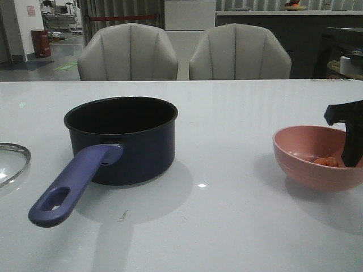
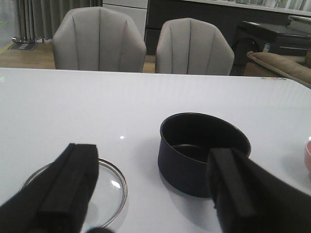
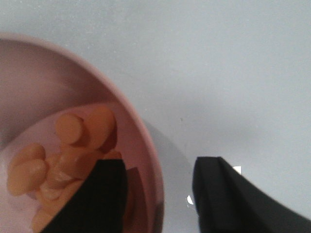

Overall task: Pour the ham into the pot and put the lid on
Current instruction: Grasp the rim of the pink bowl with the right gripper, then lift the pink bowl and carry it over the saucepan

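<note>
One pot (image 1: pixel 121 139), one lid (image 1: pixel 12 161), one ham bowl (image 1: pixel 309 161); each gripper (image 3: pixel 158 194) (image 2: pixel 150 194) spread apart

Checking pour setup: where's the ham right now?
In the front view the ham sits in the pink bowl at the table's right, right of the pot.

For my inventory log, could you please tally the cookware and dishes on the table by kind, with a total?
Pot: 1
Glass lid: 1
Pink bowl, holding ham: 1
Total: 3
</note>
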Available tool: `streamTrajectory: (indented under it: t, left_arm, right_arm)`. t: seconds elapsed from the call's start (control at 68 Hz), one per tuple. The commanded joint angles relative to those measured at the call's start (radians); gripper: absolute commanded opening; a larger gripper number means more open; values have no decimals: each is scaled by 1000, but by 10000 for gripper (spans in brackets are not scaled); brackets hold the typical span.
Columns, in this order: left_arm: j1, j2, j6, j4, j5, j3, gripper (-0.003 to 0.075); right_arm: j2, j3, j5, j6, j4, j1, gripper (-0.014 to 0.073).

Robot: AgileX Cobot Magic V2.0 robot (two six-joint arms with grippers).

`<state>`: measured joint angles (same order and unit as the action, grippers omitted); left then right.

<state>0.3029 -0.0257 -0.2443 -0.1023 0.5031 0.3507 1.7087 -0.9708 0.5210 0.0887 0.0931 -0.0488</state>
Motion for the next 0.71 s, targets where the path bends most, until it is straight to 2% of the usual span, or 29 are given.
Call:
streamTrajectory:
  t: [0.0,0.044,0.103,0.412,0.544,0.691]
  left_arm:
    - [8,-13,-3,-4,-73,24,507]
    - [8,-13,-3,-4,-73,24,507]
    - [8,-13,-3,-4,-73,24,507]
    - [8,-13,-3,-4,-73,24,507]
    - [8,-13,-3,-4,-73,24,507]
    - [8,-13,-3,-4,-73,24,507]
  right_arm:
    - [-27,-53,-37,-12,23,4,206]
    - [-27,-65,-27,-12,27,4,114]
    - [-30,-90,-8,-12,31,4,155]
    - [-113,-251,40,-89,72,-39,133]
    - [-124,-388,131,-110,76,-160,133]
    - [-91,-534,168,-109,76,-302,133]
